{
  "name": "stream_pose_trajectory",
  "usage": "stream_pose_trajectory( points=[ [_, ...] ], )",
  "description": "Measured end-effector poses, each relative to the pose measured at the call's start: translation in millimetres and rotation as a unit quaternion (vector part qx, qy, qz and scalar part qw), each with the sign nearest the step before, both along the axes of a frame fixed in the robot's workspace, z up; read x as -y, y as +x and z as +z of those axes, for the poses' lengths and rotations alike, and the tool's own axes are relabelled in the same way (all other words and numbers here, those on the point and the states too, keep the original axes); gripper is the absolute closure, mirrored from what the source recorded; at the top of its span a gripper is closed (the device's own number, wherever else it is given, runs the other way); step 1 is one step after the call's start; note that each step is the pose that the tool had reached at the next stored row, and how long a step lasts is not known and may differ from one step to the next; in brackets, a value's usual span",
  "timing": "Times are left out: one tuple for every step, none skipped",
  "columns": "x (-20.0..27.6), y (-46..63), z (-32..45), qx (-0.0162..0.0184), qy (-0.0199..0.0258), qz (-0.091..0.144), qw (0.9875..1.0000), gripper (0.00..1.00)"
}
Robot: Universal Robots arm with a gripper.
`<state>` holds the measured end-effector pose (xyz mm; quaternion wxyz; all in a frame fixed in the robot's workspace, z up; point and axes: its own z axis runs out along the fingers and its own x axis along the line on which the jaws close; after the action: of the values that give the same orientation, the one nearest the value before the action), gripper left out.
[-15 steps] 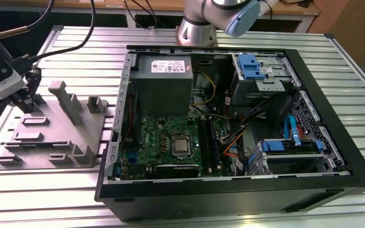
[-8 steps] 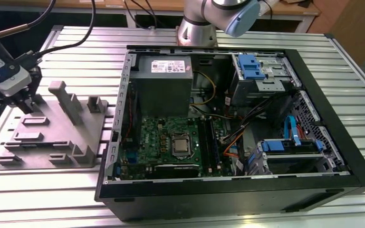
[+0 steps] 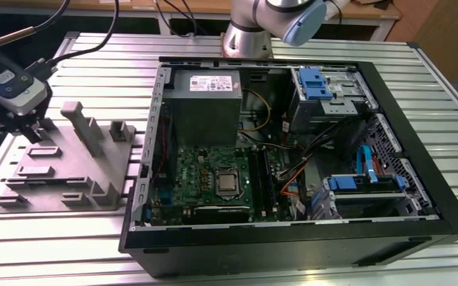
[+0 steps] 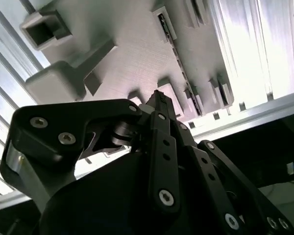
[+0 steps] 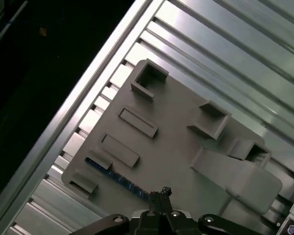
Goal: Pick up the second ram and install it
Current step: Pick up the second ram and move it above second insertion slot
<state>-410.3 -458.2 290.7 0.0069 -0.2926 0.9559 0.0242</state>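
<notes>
The second ram (image 5: 116,177) is a thin dark stick with blue marks. It stands on edge in a slot of the grey moulded tray (image 5: 176,147), and it runs as a narrow dark strip (image 4: 175,58) in the second wrist view. My gripper (image 3: 31,134) hangs over the tray's far end at the exterior view's left. Its fingertips (image 5: 161,192) are pressed together with nothing between them, well above the tray and clear of the ram. In the second wrist view the gripper (image 4: 158,97) points down at the tray (image 4: 132,54).
The open computer case (image 3: 293,238) lies at the exterior view's right, with the green motherboard (image 3: 205,173), CPU socket (image 3: 227,182) and long black slots (image 3: 257,179) inside. The tray (image 3: 70,179) has raised posts and pockets. The ribbed metal table (image 3: 46,238) ends close to the left of the tray in the exterior view.
</notes>
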Motion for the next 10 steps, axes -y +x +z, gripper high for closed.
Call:
stream_pose_trajectory(
  points=[
    [0.0, 0.0, -0.1, 0.0000, -0.0001, 0.009, 1.0000, 0.90],
    [0.0, 0.0, -0.3, 0.0000, -0.0001, 0.018, 0.9998, 0.90],
    [0.0, 0.0, -0.5, 0.0000, -0.0002, 0.027, 0.9996, 0.90],
    [0.0, 0.0, -0.6, 0.0000, -0.0003, 0.036, 0.9994, 0.90],
    [0.0, 0.0, -0.7, 0.0000, -0.0004, 0.046, 0.9990, 0.90],
    [0.0, 0.0, -0.9, 0.0000, -0.0005, 0.055, 0.9985, 0.90],
    [0.0, 0.0, -1.0, 0.0000, -0.0006, 0.064, 0.9980, 0.90],
    [0.0, 0.0, -1.1, 0.0000, -0.0009, 0.073, 0.9974, 0.90],
    [0.0, 0.0, -1.2, 0.0000, -0.0012, 0.082, 0.9966, 0.90],
    [0.1, 0.0, -1.3, 0.0000, -0.0016, 0.091, 0.9959, 0.90]
  ],
)
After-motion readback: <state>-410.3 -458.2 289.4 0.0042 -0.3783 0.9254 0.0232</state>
